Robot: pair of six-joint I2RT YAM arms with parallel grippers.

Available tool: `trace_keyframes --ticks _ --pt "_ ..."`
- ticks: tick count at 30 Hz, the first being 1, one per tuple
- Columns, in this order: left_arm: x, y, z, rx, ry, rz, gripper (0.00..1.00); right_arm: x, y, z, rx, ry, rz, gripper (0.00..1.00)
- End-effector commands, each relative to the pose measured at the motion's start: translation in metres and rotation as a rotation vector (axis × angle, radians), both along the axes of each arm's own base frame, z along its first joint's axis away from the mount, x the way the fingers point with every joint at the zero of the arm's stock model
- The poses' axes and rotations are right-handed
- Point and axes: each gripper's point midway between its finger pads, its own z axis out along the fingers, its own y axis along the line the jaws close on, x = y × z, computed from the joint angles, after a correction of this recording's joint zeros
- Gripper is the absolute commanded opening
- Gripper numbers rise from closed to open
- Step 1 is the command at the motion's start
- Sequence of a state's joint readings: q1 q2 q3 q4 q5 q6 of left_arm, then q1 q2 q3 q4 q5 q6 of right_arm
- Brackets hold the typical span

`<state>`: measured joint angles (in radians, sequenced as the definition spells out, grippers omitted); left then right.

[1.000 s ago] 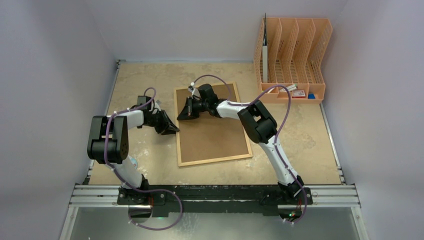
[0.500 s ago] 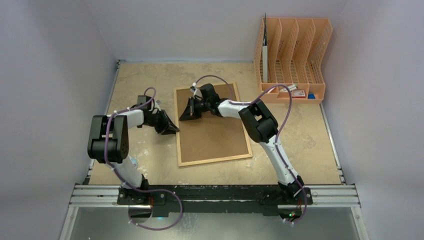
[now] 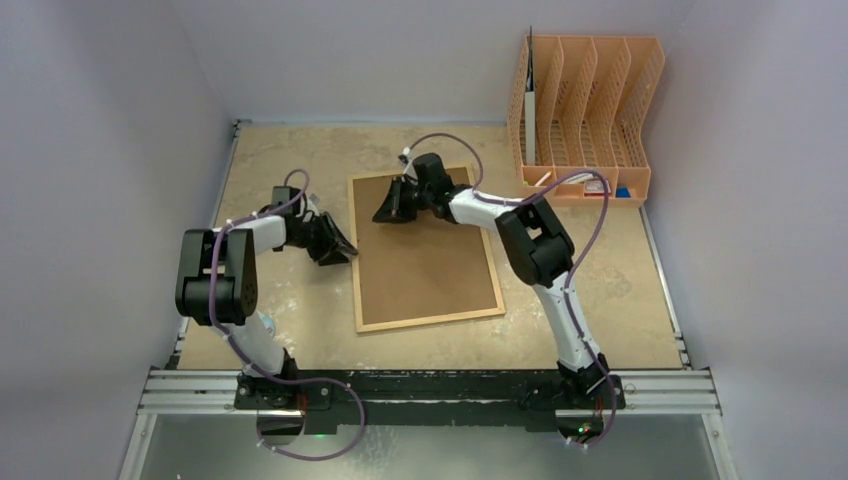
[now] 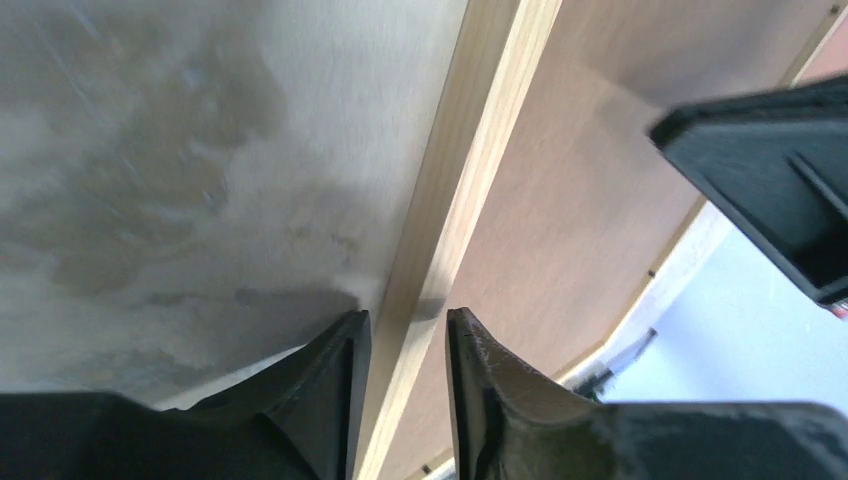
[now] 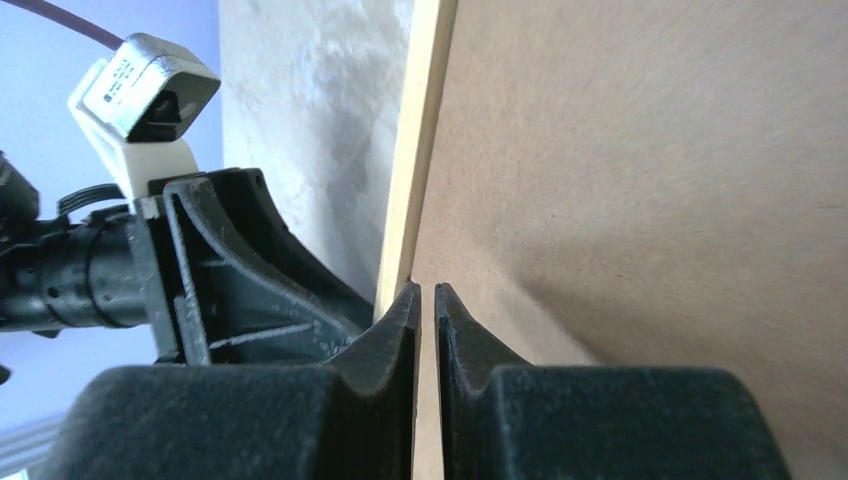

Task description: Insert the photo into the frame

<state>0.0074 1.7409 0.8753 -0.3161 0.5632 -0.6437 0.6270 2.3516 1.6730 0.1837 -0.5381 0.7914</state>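
The surface point(image 3: 280, 160) carries the frame point(image 3: 430, 270) near its middle. The frame lies flat and face down, with its brown fibreboard back up and its long sides running roughly from 12 to 6 o'clock. That is probably the side to work from, since a print goes in through the back. The orange file organiser point(image 3: 590, 110) stands well apart at about 1 o'clock from the frame. The photo shows in no view. With the back panel lying in place, I cannot tell whether it is already under the board or somewhere out of sight.

The right arm point(image 3: 530, 250) reaches from its base across the frame's 3 o'clock edge, its forearm stretched low over the board. It puts the right gripper point(image 3: 381, 214) at the frame's 11 o'clock corner. The right fingers point(image 5: 395, 330) are nearly together, with only a thin slit between them and nothing in it. Their tips hover over the board, a little inside the wooden border, which suggests prising or pressing rather than grasping.

The left arm point(image 3: 215, 275) is folded sharply at the elbow, with its wrist pointing toward 3 o'clock. Its left gripper point(image 3: 346, 256) is at the frame's 9 o'clock edge, just beside the other gripper. The left fingers point(image 4: 335, 380) stand partly apart, one on each side of the light-wood border point(image 4: 470, 150), which runs between them. Whether they actually touch the wood I cannot tell. Placed like this, the arm looks set to steady or lift that edge.
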Motion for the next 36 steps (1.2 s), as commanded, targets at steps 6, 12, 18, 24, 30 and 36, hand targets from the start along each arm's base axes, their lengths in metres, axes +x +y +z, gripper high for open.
trace_keyframes --ticks 6,12,18,24,30,36 --pt "0.070 0.043 0.004 0.220 -0.193 0.034 0.54 0.024 -0.011 0.070 0.065 -0.121 -0.043 0.14" --pt "0.098 0.039 -0.008 0.197 -0.200 0.004 0.55 0.020 -0.012 0.073 0.077 -0.129 -0.035 0.14" --pt "0.087 0.030 -0.034 0.172 -0.118 -0.006 0.36 0.019 -0.016 0.067 0.069 -0.121 -0.057 0.13" --pt "0.053 0.002 -0.046 0.207 -0.049 -0.082 0.24 0.016 -0.016 0.057 0.030 -0.111 -0.061 0.10" --pt "0.001 -0.006 -0.063 0.198 0.061 -0.056 0.14 0.018 -0.020 0.059 -0.032 -0.185 -0.075 0.08" --pt "-0.044 -0.017 -0.068 0.137 0.108 -0.057 0.09 0.002 -0.004 0.065 0.007 -0.228 -0.017 0.09"
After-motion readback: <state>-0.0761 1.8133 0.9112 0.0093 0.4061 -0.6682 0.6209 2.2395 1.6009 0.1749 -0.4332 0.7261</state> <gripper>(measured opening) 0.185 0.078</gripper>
